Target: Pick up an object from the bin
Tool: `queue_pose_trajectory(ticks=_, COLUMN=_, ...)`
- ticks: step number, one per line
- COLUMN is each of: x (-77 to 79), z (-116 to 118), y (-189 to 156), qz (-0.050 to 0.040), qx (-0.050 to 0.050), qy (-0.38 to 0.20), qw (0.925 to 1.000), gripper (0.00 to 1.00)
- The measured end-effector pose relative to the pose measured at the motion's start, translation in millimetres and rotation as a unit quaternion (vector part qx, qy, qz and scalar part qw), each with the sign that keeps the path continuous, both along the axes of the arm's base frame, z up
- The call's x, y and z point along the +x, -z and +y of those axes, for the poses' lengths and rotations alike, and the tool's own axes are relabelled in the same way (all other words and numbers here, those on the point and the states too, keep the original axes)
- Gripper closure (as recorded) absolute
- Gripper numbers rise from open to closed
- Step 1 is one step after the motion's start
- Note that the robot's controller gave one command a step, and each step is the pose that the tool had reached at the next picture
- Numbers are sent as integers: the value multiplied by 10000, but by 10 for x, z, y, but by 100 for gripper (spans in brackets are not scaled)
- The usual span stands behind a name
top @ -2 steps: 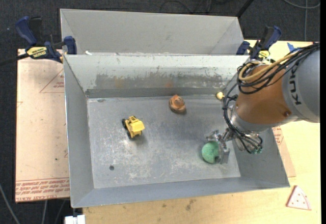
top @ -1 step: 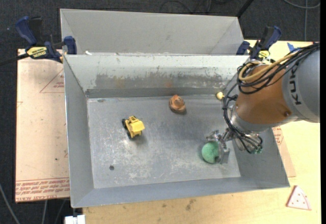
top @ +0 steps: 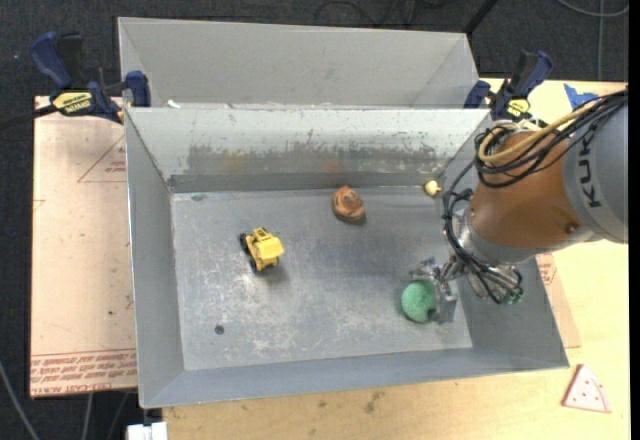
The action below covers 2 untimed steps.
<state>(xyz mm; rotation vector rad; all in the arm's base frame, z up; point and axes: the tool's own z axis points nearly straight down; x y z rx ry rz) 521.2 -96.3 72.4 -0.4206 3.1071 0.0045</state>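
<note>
A green ball (top: 417, 302) lies in the bin's front right corner. My gripper (top: 437, 290) is down right beside it, one finger at the ball's upper edge and the other along its right side. Whether the fingers press on the ball cannot be made out. A brownish round lump (top: 348, 204) sits near the back wall at the middle. A small yellow toy vehicle (top: 263, 249) rests left of centre on the bin floor.
A tiny yellowish bead (top: 432, 188) lies at the back right by the wall. The arm's orange cover and cables hang over the bin's right wall, close above the gripper.
</note>
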Motion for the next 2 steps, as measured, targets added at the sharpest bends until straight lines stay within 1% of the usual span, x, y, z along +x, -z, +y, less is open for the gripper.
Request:
queue_pose_trajectory(ticks=1, x=207, z=-271, y=-878, qz=13, qx=-15, qy=90, qw=10000, gripper=100)
queue_pose_trajectory(ticks=2, x=207, z=-271, y=-878, qz=15, qx=-15, qy=89, qw=10000, gripper=100)
